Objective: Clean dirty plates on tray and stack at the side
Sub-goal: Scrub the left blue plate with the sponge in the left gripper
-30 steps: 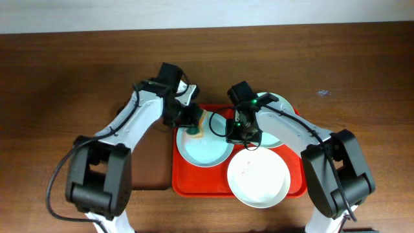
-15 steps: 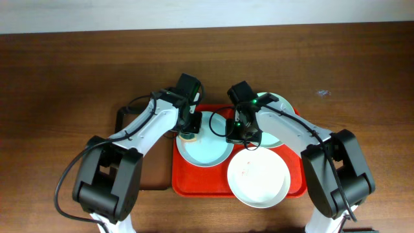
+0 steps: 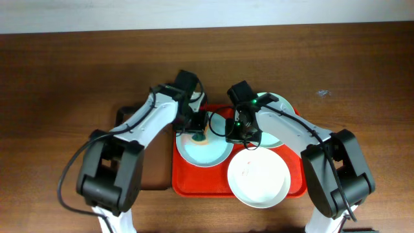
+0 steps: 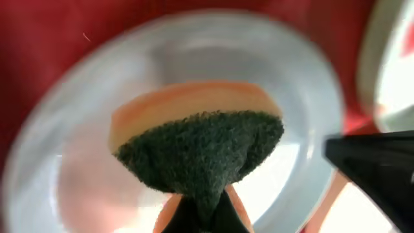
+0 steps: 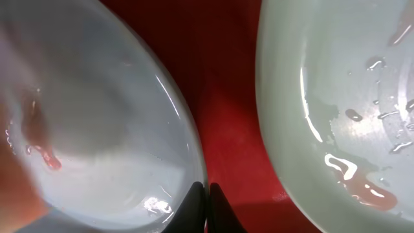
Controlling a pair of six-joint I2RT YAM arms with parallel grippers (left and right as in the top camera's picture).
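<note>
Pressing down on the light blue plate (image 3: 208, 153), the left gripper (image 4: 200, 208) is clenched on a sponge (image 4: 199, 144) (green scrub side up, orange side facing the plate). The plate lies directly beneath those fingers, at the back left of the red tray (image 3: 184, 185). The left arm reaches in from the left, its wrist tipped downward. The right gripper (image 5: 207, 192), pinched shut on the plate's right rim, holds it on the side toward the mint plate (image 5: 336, 90).

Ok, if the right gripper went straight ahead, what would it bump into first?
Most likely the red tray, in the strip between the light blue plate and the mint plate. The shut right gripper already grips the blue plate's rim. Depth is unclear.
</note>
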